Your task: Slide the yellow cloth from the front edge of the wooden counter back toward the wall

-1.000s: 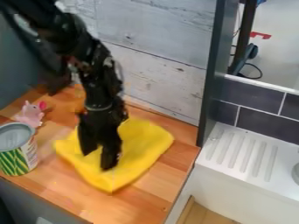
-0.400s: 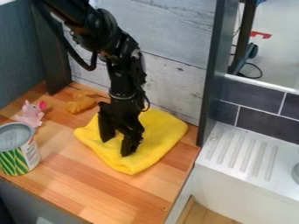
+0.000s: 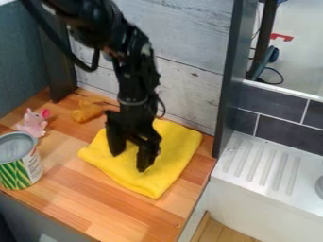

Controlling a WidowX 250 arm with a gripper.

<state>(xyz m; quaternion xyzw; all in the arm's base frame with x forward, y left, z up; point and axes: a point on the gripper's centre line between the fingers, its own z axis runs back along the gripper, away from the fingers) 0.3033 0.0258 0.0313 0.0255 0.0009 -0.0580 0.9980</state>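
Note:
The black gripper hangs down over the yellow cloth, its two fingers apart and their tips at the cloth's surface. The cloth lies spread on the wooden counter, close to the whitewashed back wall, with one corner pointing toward the counter's front. Part of the cloth is hidden behind the gripper. No cloth is visibly pinched between the fingers.
A can with a green and yellow label stands at the left, beside a pink toy pig. An orange-brown object lies behind the cloth. A dark upright panel separates the counter from the white sink.
From a second ago, the gripper and cloth have moved back and to the right. Since the middle frame, the gripper has shifted slightly, and the cloth's front corner has come forward.

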